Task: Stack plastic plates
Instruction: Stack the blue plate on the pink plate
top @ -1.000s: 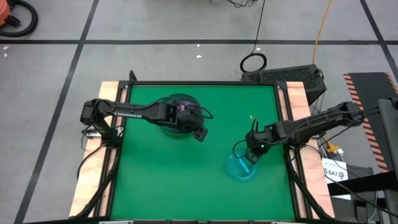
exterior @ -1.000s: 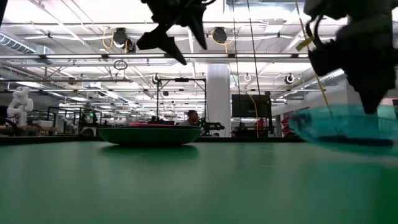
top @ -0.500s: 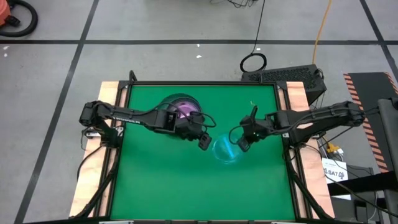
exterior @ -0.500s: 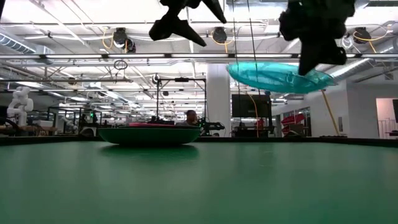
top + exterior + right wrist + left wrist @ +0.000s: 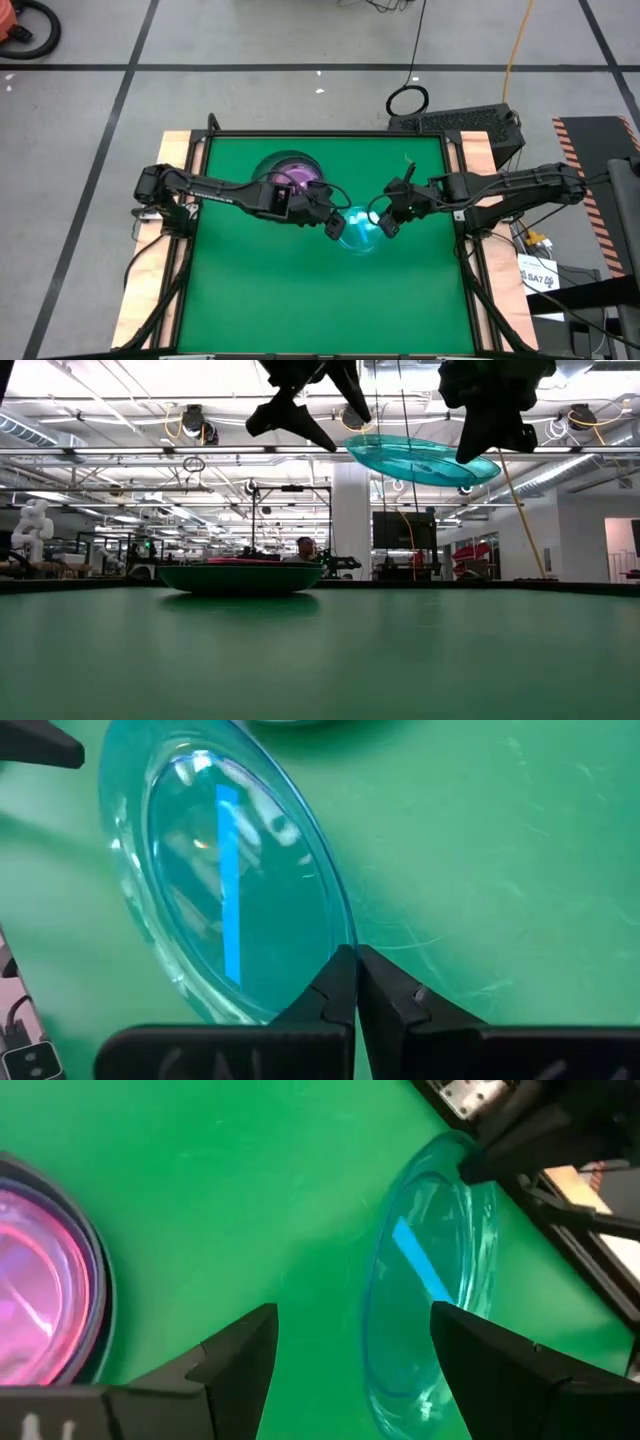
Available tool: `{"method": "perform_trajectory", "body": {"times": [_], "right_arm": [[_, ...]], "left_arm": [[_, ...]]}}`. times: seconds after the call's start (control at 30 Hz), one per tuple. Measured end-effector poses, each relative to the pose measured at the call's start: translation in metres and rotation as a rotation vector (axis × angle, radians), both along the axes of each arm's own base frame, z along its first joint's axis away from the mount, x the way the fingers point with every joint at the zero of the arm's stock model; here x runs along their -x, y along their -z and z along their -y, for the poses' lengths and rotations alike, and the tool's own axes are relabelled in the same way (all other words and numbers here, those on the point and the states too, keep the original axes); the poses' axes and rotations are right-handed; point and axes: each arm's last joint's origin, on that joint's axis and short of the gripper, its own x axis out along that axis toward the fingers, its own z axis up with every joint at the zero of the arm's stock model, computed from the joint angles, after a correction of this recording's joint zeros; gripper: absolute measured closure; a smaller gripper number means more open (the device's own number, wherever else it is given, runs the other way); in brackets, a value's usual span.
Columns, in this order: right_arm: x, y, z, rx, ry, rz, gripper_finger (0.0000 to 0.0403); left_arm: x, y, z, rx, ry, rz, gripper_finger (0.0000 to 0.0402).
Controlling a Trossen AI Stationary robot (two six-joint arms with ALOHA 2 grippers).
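Since a second ago the small translucent cyan round plastic plate (image 5: pixel 357 230) has left the right-hand side of the green table (image 5: pixel 260 300) and been carried up and toward the middle. Right gripper (image 5: pixel 388 228) is pinched tight on the plate's rim on its right side. Plate is airborne, lying nearly flat, slightly tilted, hollow side up in the low view. Left gripper (image 5: pixel 335 228) hangs with fingers spread wide at the plate's opposite edge, not gripping. The stack of dark grey and pink plates (image 5: pixel 290 178) rests on the table behind the left arm
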Motion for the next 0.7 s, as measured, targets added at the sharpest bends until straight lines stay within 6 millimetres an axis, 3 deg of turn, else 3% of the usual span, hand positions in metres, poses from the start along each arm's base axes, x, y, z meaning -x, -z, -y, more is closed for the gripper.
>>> {"method": "perform_trajectory", "body": {"times": [0.4,0.7], "right_arm": [[-0.010,-0.007,-0.001,0.048,-0.080,0.120,0.0403],[-0.013,-0.010,-0.001,0.077,-0.117,0.163,0.0403]], "left_arm": [[0.001,0.002,-0.010,-0.044,0.061,-0.046,0.0142],[0.000,0.002,-0.012,-0.026,0.078,-0.043,0.0245]]}}
